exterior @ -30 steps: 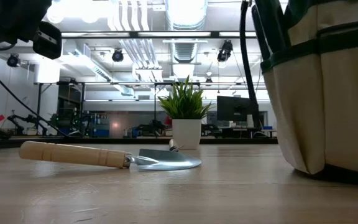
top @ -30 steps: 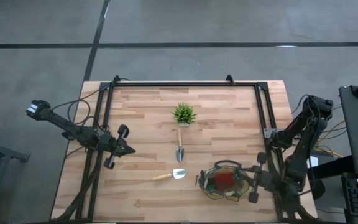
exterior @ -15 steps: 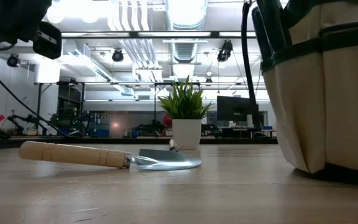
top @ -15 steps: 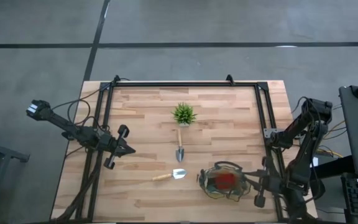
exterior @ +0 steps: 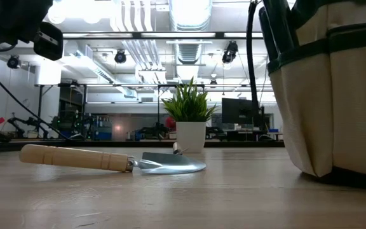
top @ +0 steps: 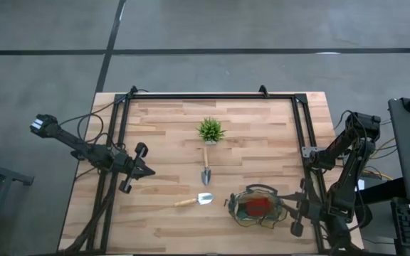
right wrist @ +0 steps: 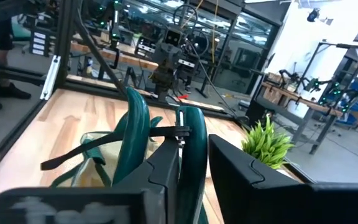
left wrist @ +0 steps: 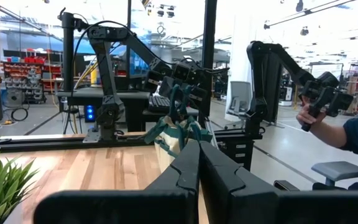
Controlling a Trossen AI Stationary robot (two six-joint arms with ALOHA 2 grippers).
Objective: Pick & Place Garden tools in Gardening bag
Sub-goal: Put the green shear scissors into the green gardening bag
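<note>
Left gripper [top: 146, 171] waits shut at table's left. Two trowels [top: 195, 201] mid-table, silver blades, wooden handles: likely stiff, light; blades slippery, so take the handle. Gardening bag [top: 256, 207], olive-tan, soft, red item inside, front right. Right gripper [right wrist: 193, 163] beside it, fingers slightly parted, a green bag handle between them.

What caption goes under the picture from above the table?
Two trowels and a potted plant lie on the table; the gardening bag sits beside the right hand.
</note>
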